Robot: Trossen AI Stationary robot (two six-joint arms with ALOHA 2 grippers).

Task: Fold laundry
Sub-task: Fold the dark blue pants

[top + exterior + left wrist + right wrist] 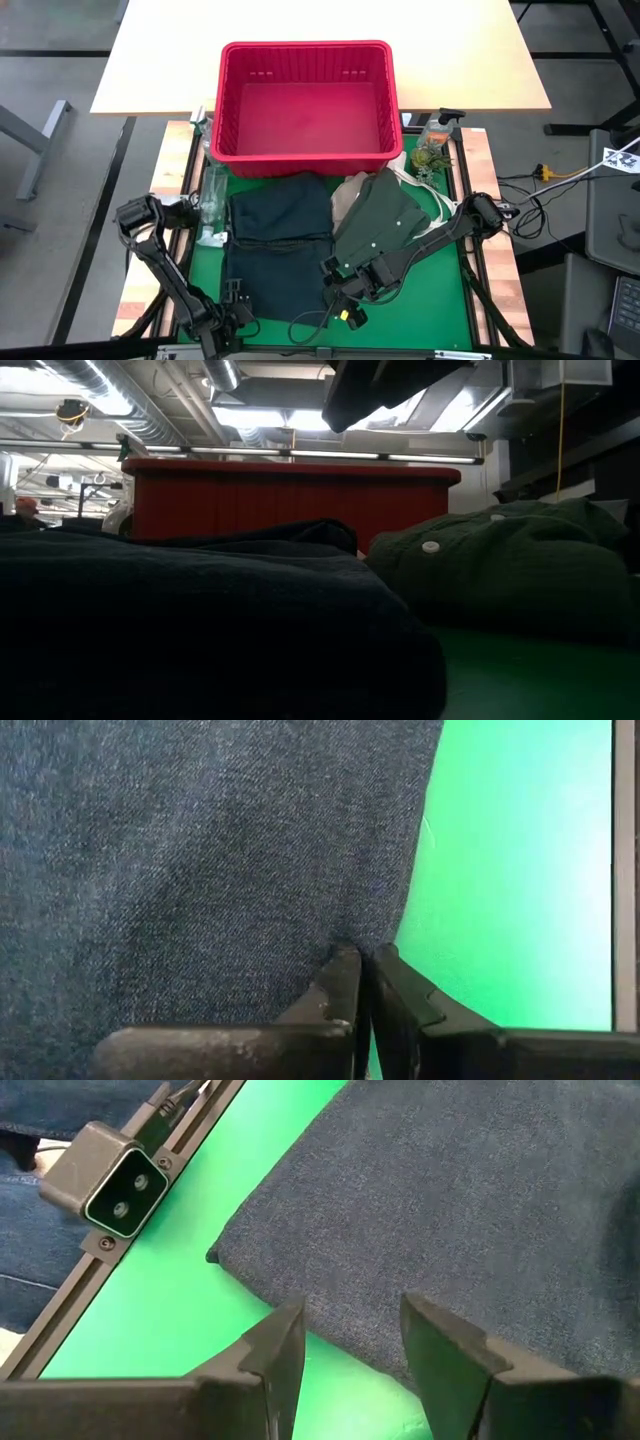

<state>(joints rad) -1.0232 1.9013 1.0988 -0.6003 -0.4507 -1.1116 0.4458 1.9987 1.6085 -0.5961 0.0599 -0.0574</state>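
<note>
Denim is pinched at its edge by the left claw point(362, 982), whose fingers are pressed together on the dark blue denim jeans point(275, 250). Beside that hem, the right claw point(352, 1350) is held spread just above the jeans' near corner, gripping nothing. The jeans are laid flat on the green mat point(440, 290), with the olive-green shirt point(385, 222) bunched alongside and the red basket point(305, 105) beyond them. A fold is judged to be starting; next, the right claw would need closing on its corner.
</note>
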